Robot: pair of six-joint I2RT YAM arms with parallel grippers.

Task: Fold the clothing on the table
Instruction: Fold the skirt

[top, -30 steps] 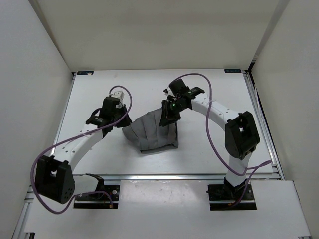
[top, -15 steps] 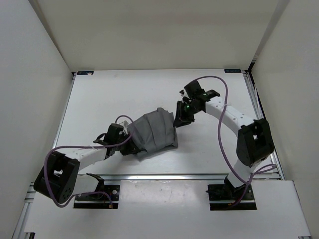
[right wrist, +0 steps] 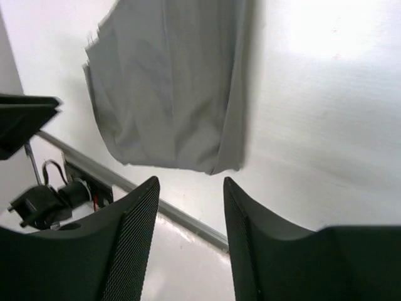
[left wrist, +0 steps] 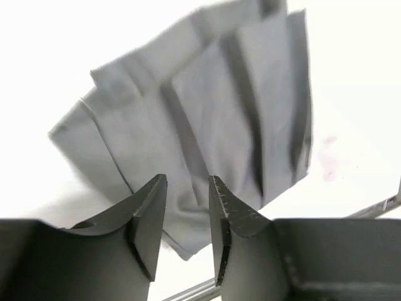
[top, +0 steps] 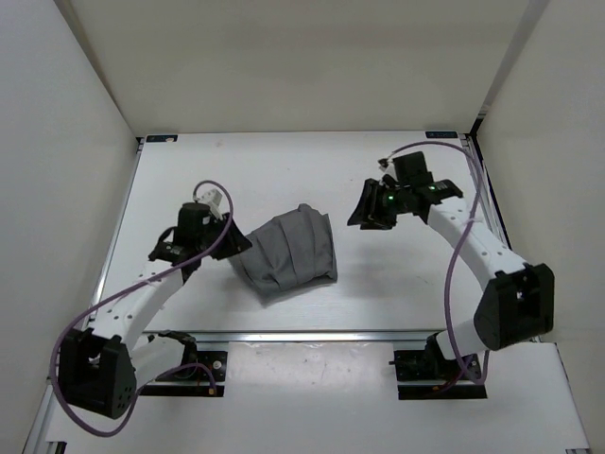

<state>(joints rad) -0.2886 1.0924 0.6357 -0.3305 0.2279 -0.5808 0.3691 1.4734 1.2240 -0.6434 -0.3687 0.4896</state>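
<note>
My left end effector (left wrist: pixel 187 183) is spread and empty, with the clothing (left wrist: pixel 207 125) just ahead of its tips. My right end effector (right wrist: pixel 191 182) is spread too, with the garment ahead and apart from it, bunched on the table (top: pixel 236 170). For the next fold, I'd pinch matching corners low and lift evenly.
</note>
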